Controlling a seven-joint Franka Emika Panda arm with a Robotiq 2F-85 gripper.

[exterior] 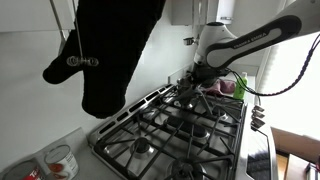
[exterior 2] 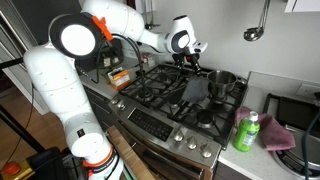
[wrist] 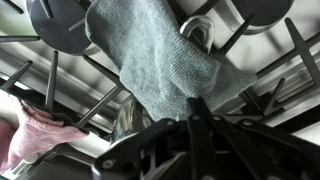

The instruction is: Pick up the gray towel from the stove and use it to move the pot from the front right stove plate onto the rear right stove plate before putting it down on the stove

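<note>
The gray towel (wrist: 160, 50) hangs from my gripper (wrist: 193, 100), whose fingers are pressed together on one end of it. In an exterior view the towel (exterior 2: 196, 88) drapes down over the stove grates (exterior 2: 160, 90) below the gripper (exterior 2: 188, 63). The silver pot (exterior 2: 222, 80) stands on a right-hand burner toward the back, just beside the towel. A shiny part of the pot (wrist: 197, 35) shows behind the towel in the wrist view. In an exterior view the gripper (exterior: 197, 80) hovers over the far side of the stove (exterior: 170, 130).
A black oven mitt (exterior: 115, 50) hangs in the foreground and blocks part of that view. A green bottle (exterior 2: 247, 132) and a pink cloth (exterior 2: 282, 136) lie on the counter to the right of the stove. The pink cloth (wrist: 35, 140) also shows in the wrist view.
</note>
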